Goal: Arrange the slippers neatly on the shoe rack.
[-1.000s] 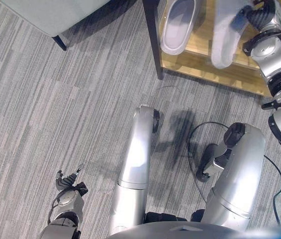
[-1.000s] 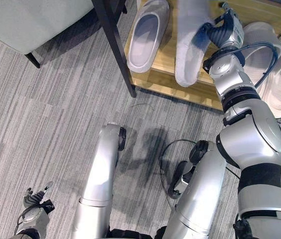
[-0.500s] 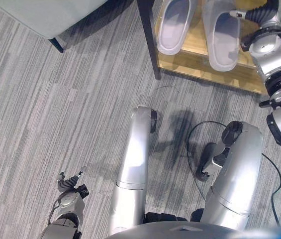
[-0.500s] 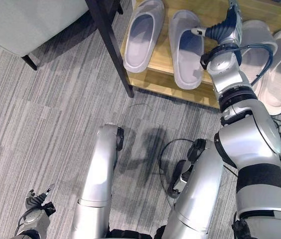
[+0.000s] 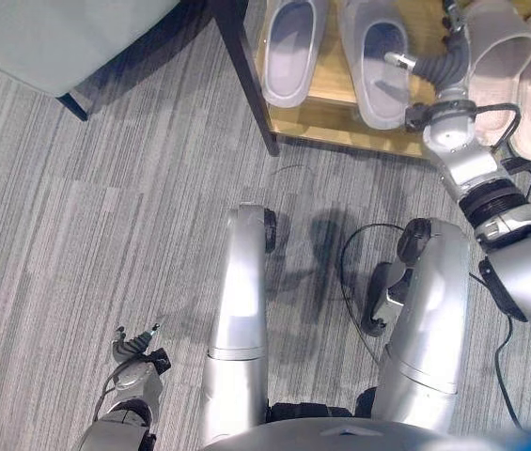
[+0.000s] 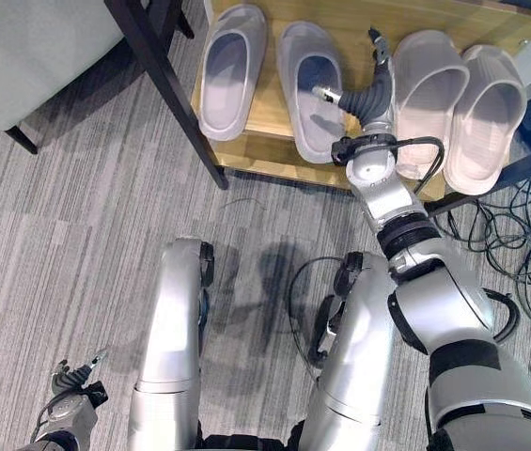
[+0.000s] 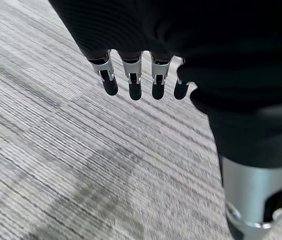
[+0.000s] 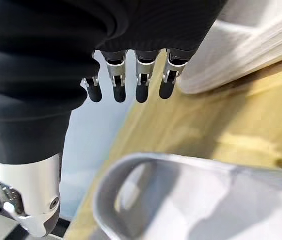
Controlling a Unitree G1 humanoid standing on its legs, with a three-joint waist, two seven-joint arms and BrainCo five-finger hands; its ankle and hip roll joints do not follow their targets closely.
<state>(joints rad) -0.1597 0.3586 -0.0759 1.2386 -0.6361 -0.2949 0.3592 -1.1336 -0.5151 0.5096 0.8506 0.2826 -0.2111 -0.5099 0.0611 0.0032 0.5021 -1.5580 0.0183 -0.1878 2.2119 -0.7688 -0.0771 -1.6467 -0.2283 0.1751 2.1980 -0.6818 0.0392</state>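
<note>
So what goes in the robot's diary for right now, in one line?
slippers: four side by side on shoe rack | right hand: open above them, holding nothing | left hand: open, low over floor

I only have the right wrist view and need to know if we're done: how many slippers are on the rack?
Observer: Four, side by side on the shelf: two grey slippers at the left, two beige slippers at the right.
Operator: Where is my right hand among them?
Observer: The right hand is open, holding nothing, over the gap between the two pairs.
Operator: And the left hand?
Observer: The left hand hangs open, low over the carpet, away from the rack.
</note>
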